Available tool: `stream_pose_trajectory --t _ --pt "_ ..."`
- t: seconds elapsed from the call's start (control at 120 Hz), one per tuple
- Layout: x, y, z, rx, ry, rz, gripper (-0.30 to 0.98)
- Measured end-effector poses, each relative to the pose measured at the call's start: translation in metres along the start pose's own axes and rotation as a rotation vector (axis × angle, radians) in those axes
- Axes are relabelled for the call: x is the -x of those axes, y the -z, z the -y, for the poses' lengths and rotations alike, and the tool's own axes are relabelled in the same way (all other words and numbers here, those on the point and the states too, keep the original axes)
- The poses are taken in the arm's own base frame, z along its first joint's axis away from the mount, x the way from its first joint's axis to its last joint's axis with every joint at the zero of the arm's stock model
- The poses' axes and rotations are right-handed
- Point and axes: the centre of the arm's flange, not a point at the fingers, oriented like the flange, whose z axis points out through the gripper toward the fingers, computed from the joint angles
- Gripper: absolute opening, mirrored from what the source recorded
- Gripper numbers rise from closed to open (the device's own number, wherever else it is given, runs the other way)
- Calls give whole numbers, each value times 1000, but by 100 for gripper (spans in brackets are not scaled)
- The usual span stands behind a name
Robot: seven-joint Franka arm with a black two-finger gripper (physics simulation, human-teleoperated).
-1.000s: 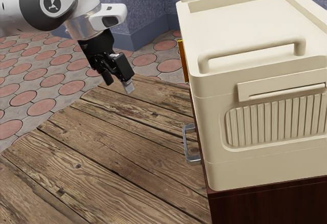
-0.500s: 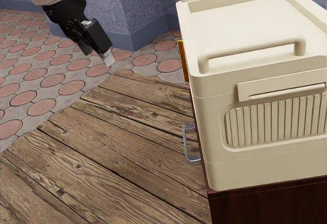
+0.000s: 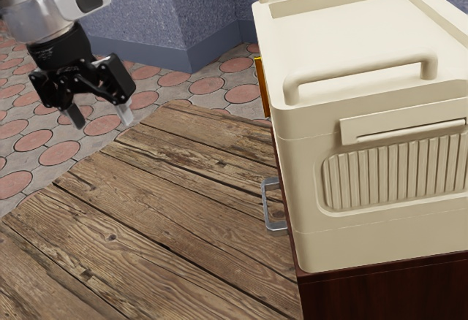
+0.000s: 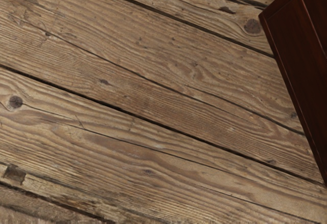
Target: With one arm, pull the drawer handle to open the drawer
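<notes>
the black two-finger claw point(image 3: 100, 117) hangs wide open, gripping nothing, well apart from the silver, squared metal drawer handle point(image 3: 265, 207) on the dark red-brown wooden cabinet point(image 3: 380, 294).

In exterior view, at seven o'clock, shows rough, matt, cracked wood on table point(image 3: 175, 247). At three, looks like smooth, low-sheen plastic on cream case point(image 3: 307, 181). At five, gleams as metal on handle point(image 3: 266, 207); between four and five, shows smooth, faintly glossy wood on cabinet point(image 3: 380, 294). At twelve, looks rough, speckled on wall point(image 3: 212, 6); at nine, stone-like, matt on floor point(image 3: 33, 141).
</notes>
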Motion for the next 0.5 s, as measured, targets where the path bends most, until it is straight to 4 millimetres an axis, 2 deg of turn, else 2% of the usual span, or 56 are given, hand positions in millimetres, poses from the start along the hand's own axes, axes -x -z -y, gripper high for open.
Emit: stream_pose_trajectory --t 0.067,0.183,0.308,0.442,0.5 --pt "-6 -29 -2 54 32 51 69" --pt "-11 -63 -15 156 84 108 66" --pt "-18 -123 -69 229 104 147 62" --pt "-26 -149 -90 287 170 77 49" --pt "-30 -153 -93 302 198 39 43"
